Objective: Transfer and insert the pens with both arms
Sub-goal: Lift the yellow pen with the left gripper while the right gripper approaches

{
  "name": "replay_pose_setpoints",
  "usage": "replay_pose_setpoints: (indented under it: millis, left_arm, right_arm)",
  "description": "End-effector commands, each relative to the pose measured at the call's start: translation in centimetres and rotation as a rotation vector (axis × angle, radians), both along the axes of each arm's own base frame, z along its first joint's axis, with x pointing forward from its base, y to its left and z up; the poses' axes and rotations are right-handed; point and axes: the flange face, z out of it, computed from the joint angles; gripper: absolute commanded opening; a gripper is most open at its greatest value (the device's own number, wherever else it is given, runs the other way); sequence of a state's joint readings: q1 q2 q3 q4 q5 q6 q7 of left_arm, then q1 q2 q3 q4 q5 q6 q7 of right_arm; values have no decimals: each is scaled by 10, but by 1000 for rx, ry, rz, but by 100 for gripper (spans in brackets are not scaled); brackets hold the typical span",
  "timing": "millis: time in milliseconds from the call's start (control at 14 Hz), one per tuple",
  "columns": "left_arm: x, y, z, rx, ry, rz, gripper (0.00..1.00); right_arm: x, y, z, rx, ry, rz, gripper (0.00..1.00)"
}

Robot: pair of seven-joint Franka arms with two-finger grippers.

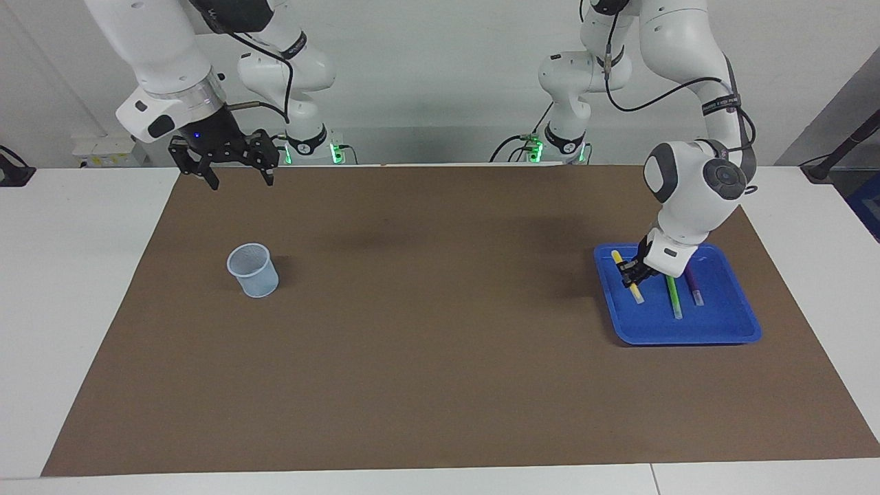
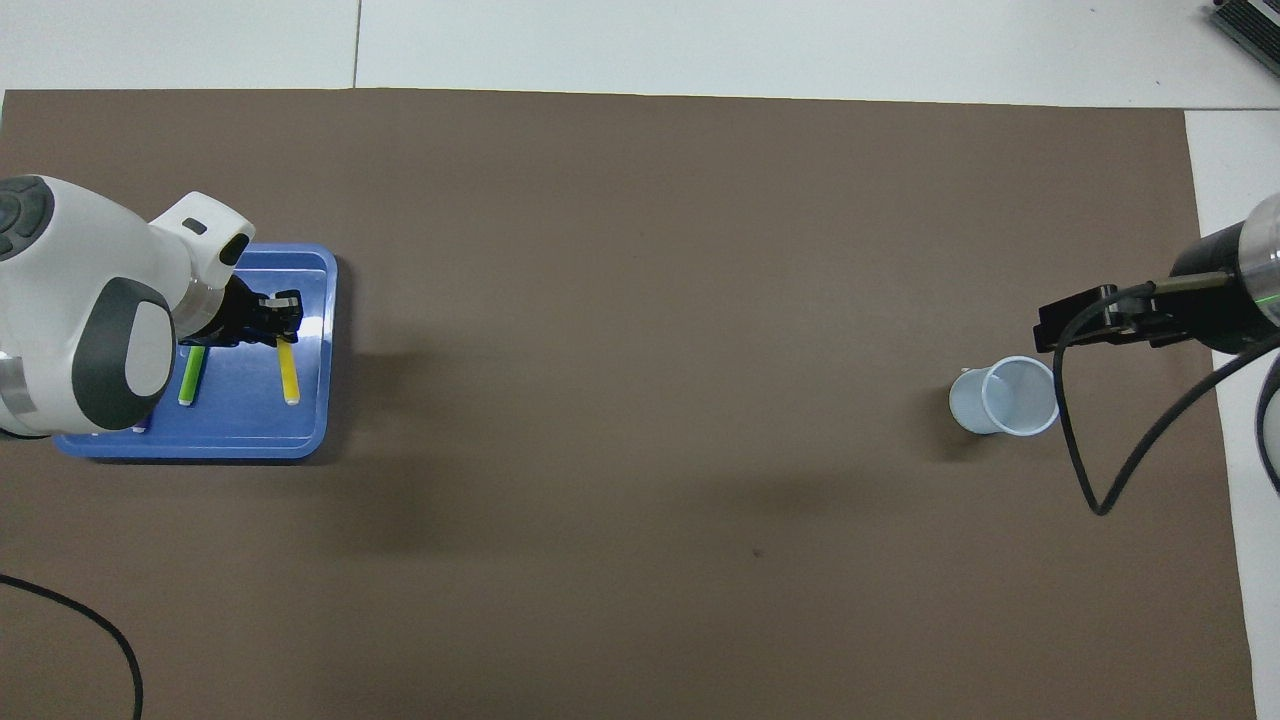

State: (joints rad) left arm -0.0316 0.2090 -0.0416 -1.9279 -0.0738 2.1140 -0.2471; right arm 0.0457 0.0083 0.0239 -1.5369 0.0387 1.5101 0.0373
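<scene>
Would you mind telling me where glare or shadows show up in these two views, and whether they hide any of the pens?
Overhead view: a white glare streak on the blue tray beside the yellow pen, which stays readable; the left arm's body covers most of the purple pen. Facing view: soft dark shadows on the brown mat near the tray and the cup; all three pens show.

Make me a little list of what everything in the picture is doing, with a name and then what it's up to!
left gripper: shut on the yellow pen, over the blue tray
yellow pen: gripped, tilted above the tray
green pen: lying in the tray
purple pen: lying in the tray, beside the green pen
blue tray: at the left arm's end of the table
right gripper: open, waiting in the air
cup: upright, no pens in it
</scene>
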Motion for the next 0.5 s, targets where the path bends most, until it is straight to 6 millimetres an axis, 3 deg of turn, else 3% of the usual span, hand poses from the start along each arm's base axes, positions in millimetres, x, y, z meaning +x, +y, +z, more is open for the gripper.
replay_pose_setpoints:
  millis: [0, 429]
  left_arm:
    - [-4, -20, 29, -53, 5, 143, 0]
    - [-18, -74, 67, -170, 29, 483, 0]
  right_arm:
    - [-5, -3, 1, 22, -14, -10, 100]
    - [-5, -3, 1, 22, -14, -10, 100]
